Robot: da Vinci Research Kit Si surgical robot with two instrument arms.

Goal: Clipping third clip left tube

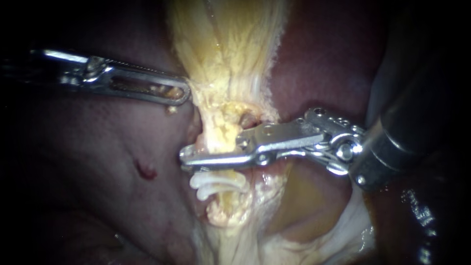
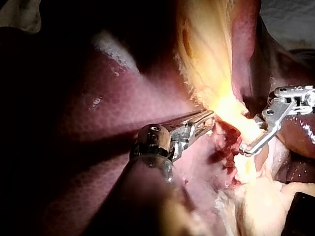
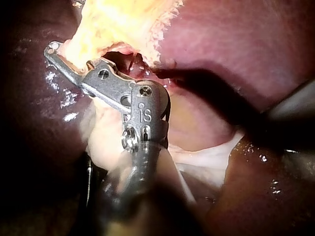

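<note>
Right instrument reaches across dead centre, jaws narrowed onto the tube, pinching it from both sides, just twelve o'clock of the two white clips. Stacking the row, I'd say.

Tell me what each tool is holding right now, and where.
Right tool spans the tube just above two white clips; whether it clamps cannot be told. Left tool touches the edge of the yellow tissue; a hold cannot be told.

Clips are white, tube yellow, liver maroon.
</note>
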